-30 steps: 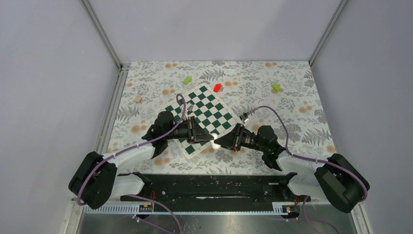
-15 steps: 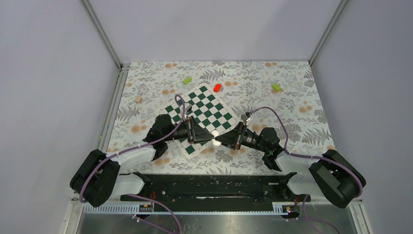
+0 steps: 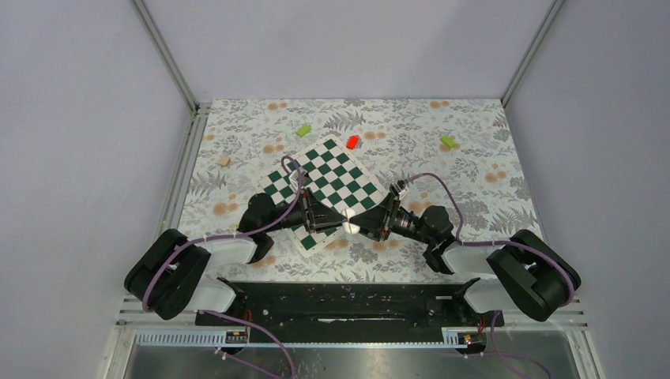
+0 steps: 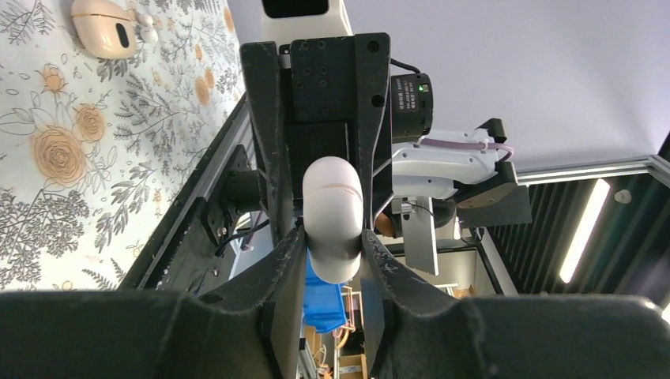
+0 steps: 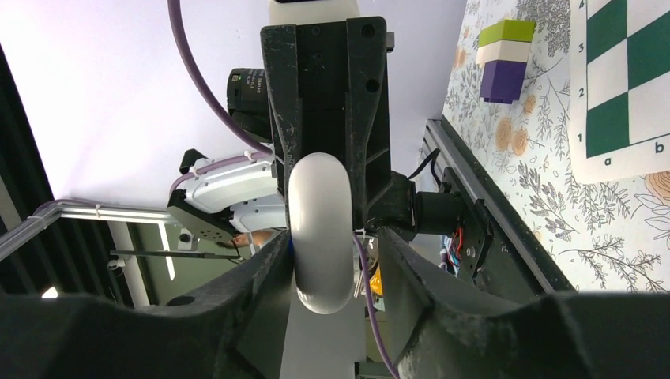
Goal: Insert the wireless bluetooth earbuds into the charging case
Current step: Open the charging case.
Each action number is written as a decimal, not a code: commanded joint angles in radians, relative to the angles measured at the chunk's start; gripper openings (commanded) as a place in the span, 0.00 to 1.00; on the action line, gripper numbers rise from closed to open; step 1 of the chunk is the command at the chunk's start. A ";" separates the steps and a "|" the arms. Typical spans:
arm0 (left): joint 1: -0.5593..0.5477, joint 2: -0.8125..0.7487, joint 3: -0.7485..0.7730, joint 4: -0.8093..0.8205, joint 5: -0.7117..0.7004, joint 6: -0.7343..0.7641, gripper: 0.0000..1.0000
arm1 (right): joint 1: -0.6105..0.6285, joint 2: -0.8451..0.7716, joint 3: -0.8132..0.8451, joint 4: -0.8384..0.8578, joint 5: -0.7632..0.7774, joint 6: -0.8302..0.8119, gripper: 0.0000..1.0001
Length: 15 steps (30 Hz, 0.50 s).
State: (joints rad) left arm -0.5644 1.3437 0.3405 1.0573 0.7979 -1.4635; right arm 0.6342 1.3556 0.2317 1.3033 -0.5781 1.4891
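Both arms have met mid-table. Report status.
Left gripper shut on the charging case. Right gripper open around its other end. Another white piece down on the floral cloth, not held.

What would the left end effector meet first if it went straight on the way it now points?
Beyond the white oval piece it grips, probably the right end effector, facing it head-on; their gap is unclear.

Gap between left gripper [image 4: 332, 246] and right gripper [image 5: 332, 254] is occupied by white charging case; room is found above chessboard [image 3: 333, 175].
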 commanded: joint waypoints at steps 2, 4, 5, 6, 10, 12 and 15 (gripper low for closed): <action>-0.018 -0.045 -0.012 0.184 0.033 -0.044 0.00 | -0.008 -0.003 -0.004 -0.017 0.031 -0.018 0.56; -0.018 -0.052 -0.013 0.175 0.032 -0.041 0.00 | -0.008 -0.019 -0.002 -0.052 0.036 -0.033 0.60; -0.018 -0.053 -0.013 0.169 0.031 -0.037 0.00 | -0.009 -0.026 0.000 -0.065 0.035 -0.040 0.61; -0.018 -0.052 -0.014 0.170 0.033 -0.037 0.00 | -0.009 -0.035 -0.001 -0.083 0.041 -0.049 0.61; -0.018 -0.054 -0.012 0.178 0.037 -0.046 0.00 | -0.014 -0.079 -0.004 -0.171 0.061 -0.085 0.62; -0.017 -0.057 -0.012 0.167 0.038 -0.042 0.00 | -0.014 -0.098 -0.005 -0.204 0.067 -0.098 0.62; -0.018 -0.059 -0.012 0.163 0.041 -0.041 0.00 | -0.016 -0.116 -0.001 -0.231 0.068 -0.105 0.62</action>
State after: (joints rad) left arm -0.5686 1.3277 0.3241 1.1023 0.8013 -1.4944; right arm 0.6308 1.2667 0.2314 1.1698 -0.5571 1.4395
